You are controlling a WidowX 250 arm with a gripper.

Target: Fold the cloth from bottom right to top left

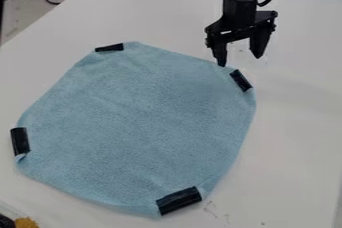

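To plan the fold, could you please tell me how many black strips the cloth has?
4 along the edge of the cloth: an upper-left strip, an upper-right strip, a lower-left strip and a lower-right strip.

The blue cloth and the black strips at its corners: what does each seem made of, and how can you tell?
Blue cloth: soft, matt textile, perhaps terry or microfibre; its surface looks fuzzy and speckled.
Black strips: probably tape, plastic or fabric-backed, with a faint sheen and straight-cut edges.

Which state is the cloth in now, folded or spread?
Spread: the blue cloth lies flat in one layer, a black strip at each of its four corners, none folded over onto another.
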